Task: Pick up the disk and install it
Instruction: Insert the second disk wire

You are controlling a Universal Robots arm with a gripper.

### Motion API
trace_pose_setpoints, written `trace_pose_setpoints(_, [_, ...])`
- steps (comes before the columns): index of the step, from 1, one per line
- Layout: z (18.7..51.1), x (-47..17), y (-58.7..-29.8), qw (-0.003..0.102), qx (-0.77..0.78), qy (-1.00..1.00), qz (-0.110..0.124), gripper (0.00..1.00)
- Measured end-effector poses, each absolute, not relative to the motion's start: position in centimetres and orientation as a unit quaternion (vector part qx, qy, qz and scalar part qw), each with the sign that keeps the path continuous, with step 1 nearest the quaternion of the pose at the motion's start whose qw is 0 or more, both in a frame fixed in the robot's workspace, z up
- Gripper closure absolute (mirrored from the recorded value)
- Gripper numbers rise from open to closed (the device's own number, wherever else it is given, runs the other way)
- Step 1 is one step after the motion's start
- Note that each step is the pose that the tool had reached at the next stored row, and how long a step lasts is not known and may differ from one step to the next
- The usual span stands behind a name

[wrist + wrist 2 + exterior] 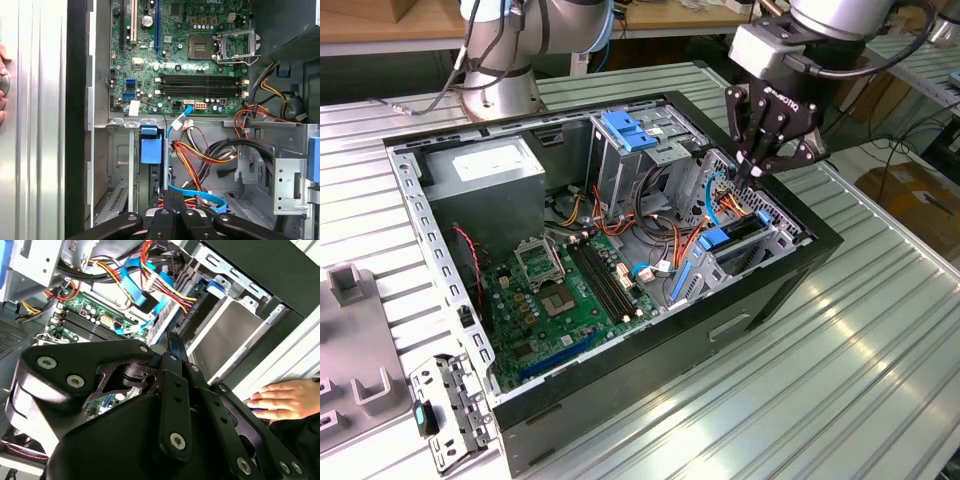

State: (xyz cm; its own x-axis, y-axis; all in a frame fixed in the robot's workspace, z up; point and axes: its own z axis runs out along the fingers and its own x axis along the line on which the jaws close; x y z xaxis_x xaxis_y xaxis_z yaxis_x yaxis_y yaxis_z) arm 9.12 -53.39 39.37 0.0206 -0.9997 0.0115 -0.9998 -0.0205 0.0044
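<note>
The disk (738, 238) appears to stand on edge in the drive bay at the case's end, on the exterior view's right. It shows as a dark strip with a blue plastic end (151, 146). My gripper (752, 168) hangs just above that bay, over the bundle of orange, red and blue cables (200, 165). Its black fingers (173, 200) are pressed together with nothing seen between them. In the second wrist view the gripper (170, 340) points down beside a flat grey metal face (225, 335) in the bay.
The open black case (770, 290) holds a green motherboard (570, 290), a grey power supply box (485, 175) and a metal cage with a blue handle (620, 128). A person's hand (285, 400) rests on the ribbed table beside the case. A loose metal bracket (445, 410) lies at the exterior view's left.
</note>
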Motion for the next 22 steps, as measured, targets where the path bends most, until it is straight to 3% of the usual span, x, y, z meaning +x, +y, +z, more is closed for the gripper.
trace_pose_setpoints(13, [39.5, 9.4, -49.0, 0.024, 0.714, -0.7, 0.012, 0.89])
trace_pose_setpoints(19, [38.8, 9.4, -48.4, 0.029, 0.714, -0.699, 0.016, 0.89])
trace_pose_setpoints(22, [38.8, 9.4, -48.3, 0.042, 0.713, -0.699, 0.029, 0.89])
